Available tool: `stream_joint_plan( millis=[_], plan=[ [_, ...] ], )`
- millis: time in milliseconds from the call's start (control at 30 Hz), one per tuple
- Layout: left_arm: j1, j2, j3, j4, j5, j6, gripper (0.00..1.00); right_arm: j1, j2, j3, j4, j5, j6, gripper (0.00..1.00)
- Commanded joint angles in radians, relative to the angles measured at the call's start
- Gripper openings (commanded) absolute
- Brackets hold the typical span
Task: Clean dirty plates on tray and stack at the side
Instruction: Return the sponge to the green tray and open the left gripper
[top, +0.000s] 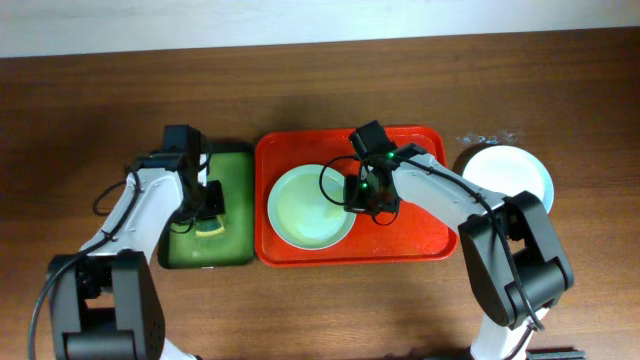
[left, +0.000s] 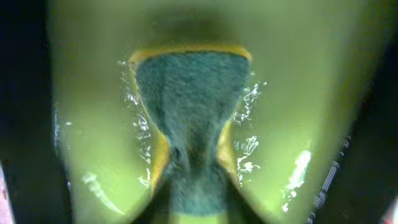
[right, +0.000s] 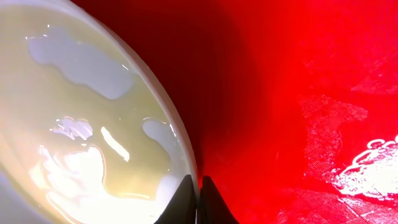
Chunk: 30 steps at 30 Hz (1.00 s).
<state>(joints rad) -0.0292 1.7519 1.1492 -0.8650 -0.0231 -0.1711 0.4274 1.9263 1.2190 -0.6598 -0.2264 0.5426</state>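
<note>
- My right jaws clamp the right rim of the plate (top: 300, 215), mid-frame on the tray (top: 420, 235).
- My left jaws squeeze the sponge (left: 189, 99), at frame left.

I work at a dark brown wood-grain table (top: 100, 100); beyond its far edge runs 1 pale, evenly lit strip (top: 300, 15).

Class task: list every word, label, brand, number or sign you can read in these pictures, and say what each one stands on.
None: no view shows any readable text, number or sign.
The red tray, the pale plate on it, the white plate beside the tray, the green tray and the sponge all look unmarked.
</note>
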Motion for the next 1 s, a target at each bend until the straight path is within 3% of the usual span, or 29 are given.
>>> stream_joint_plan(
  millis=[0, 67, 267, 600, 800, 933, 967],
  plan=[
    [0.006, -0.077, 0.097, -0.047, 0.065, 0.008, 0.68, 0.007, -0.007, -0.003, 0.003, 0.003, 0.001, 0.09],
    [0.006, -0.143, 0.148, -0.079, 0.065, 0.001, 0.93, 0.007, -0.007, -0.003, 0.003, 0.003, 0.001, 0.18],
    [0.006, -0.353, 0.163, -0.099, 0.061, -0.025, 0.99, 0.007, -0.007, -0.003, 0.002, 0.003, 0.001, 0.46],
    [0.006, -0.372, 0.163, -0.099, 0.061, -0.025, 0.99, 0.007, -0.007, -0.003, 0.01, 0.003, -0.003, 0.5],
    [0.006, -0.372, 0.163, -0.099, 0.061, -0.025, 0.99, 0.013, -0.007, -0.003, 0.01, 0.003, -0.002, 0.34],
    [0.006, -0.372, 0.163, -0.098, 0.061, -0.025, 0.99, 0.013, -0.007, -0.004, 0.006, 0.003, -0.003, 0.04],
    [0.006, -0.372, 0.163, -0.099, 0.061, -0.025, 0.99, 0.013, -0.007, -0.004, 0.003, 0.003, -0.003, 0.04]
  ],
)
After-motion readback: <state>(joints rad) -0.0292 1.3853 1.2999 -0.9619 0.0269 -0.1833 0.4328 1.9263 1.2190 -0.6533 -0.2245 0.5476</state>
